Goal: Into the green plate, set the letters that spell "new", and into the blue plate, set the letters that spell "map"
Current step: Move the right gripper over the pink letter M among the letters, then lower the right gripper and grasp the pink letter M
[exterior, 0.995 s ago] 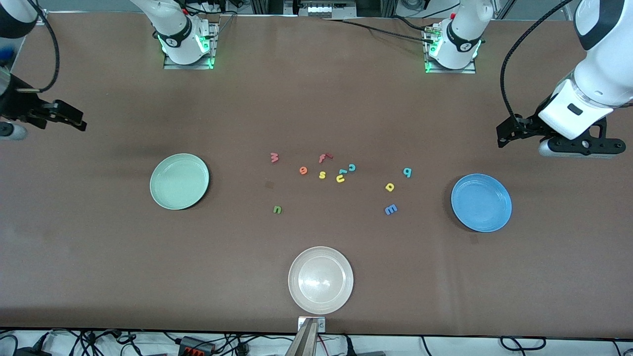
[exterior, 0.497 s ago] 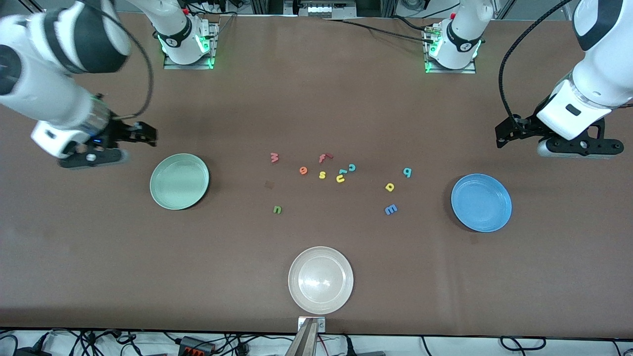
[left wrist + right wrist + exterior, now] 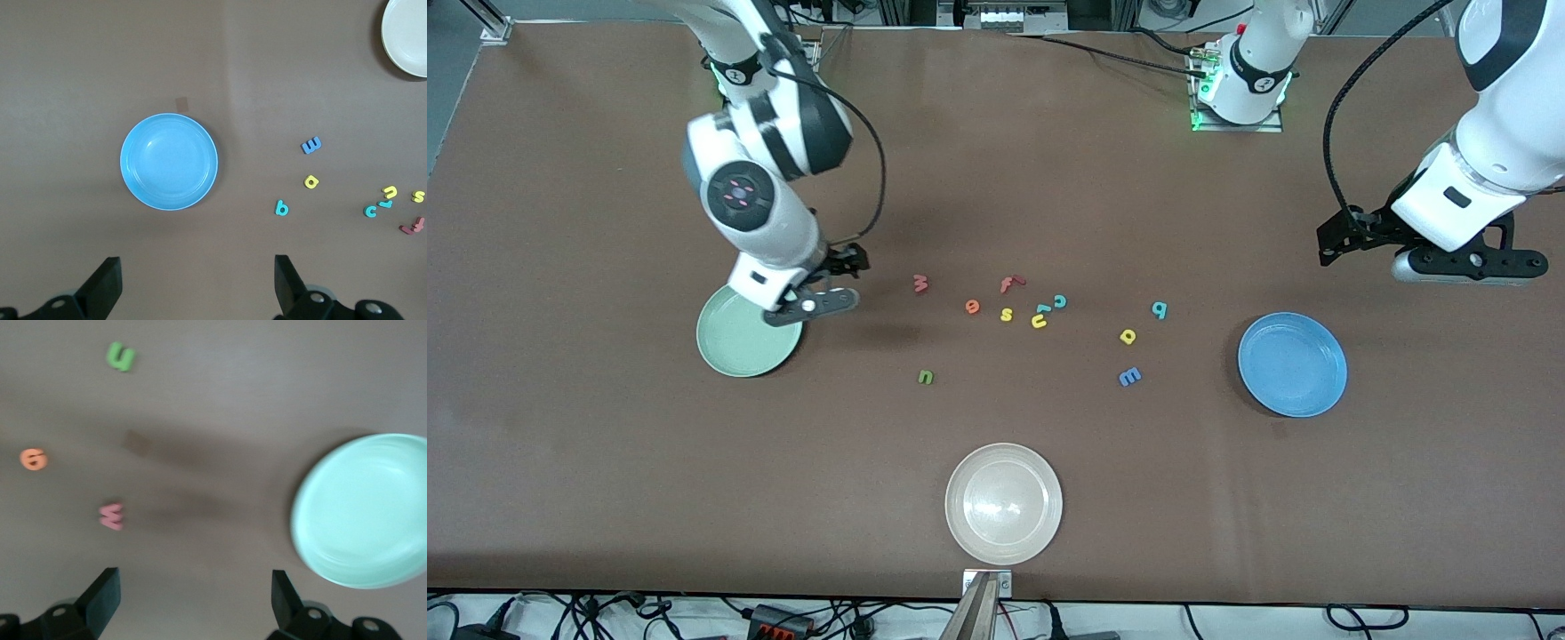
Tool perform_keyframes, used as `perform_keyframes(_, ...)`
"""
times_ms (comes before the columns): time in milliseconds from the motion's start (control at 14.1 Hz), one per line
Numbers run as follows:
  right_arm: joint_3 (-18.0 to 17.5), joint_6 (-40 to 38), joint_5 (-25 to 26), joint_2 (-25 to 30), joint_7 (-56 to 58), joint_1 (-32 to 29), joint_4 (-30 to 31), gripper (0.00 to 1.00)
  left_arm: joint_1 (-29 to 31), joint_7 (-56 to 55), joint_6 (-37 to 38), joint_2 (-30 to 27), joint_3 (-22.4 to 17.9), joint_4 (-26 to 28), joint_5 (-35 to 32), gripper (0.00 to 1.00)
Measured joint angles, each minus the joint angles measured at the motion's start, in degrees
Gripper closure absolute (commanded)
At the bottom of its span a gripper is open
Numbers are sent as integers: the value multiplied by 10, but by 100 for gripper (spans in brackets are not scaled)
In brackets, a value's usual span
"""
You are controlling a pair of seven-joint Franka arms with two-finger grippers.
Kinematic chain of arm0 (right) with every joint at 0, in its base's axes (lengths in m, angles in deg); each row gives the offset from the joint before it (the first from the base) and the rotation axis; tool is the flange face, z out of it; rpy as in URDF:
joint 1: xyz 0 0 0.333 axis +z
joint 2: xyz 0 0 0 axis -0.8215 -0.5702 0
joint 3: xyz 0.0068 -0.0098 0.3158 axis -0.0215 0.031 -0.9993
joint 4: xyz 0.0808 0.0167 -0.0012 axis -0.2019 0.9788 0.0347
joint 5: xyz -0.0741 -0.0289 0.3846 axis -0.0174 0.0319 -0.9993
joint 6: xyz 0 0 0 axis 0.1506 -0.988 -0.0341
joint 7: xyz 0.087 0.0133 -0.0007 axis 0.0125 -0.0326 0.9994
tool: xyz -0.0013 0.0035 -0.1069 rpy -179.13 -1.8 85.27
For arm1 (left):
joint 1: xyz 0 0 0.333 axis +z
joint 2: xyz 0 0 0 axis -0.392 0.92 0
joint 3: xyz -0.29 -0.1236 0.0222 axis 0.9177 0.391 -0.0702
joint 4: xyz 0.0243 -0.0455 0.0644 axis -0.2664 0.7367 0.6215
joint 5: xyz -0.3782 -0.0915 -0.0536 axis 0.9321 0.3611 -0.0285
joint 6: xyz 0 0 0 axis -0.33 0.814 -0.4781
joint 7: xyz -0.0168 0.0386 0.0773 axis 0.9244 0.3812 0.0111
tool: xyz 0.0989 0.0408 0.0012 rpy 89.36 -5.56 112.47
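Brown and matte, the tabletop (image 3: 1049, 178) runs wide under both arm bases, with cables trailing off its edges; you have plenty of bare surface to work on.

Nothing is sorted yet. The green plate (image 3: 734, 342) at the right arm's end and the blue plate (image 3: 1292, 364) at the left arm's end both look empty. The red-pink "w" (image 3: 920, 284), orange "e" (image 3: 972, 307) and olive-green "n" (image 3: 926, 377) lie apart in the middle. The blue "m" (image 3: 1129, 377), yellow "a" (image 3: 1128, 336) and teal "p" (image 3: 1159, 309) sit near the blue plate. Leave the red "f" (image 3: 1009, 284), yellow "s" (image 3: 1007, 314), yellow "u" (image 3: 1039, 321), teal "c" (image 3: 1059, 301) and cream plate (image 3: 1003, 503) alone.

Your right gripper (image 3: 843, 263) hangs by the green plate's rim, fingers apart and holding nothing; my guess is the "w" comes first. Your left gripper (image 3: 1343, 240) waits above the tabletop near the blue plate, fingers (image 3: 103, 288) spread, empty.
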Motion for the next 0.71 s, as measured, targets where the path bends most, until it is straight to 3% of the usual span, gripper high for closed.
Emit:
perform_keyframes(568, 1, 84, -22, -90, -58, 47, 3, 0, 0, 0, 0, 0, 3, 0, 0, 0)
perform_keyframes(711, 0, 116, -23, -106, -84, 61, 7, 5, 0, 0, 0, 0, 3, 0, 0, 0)
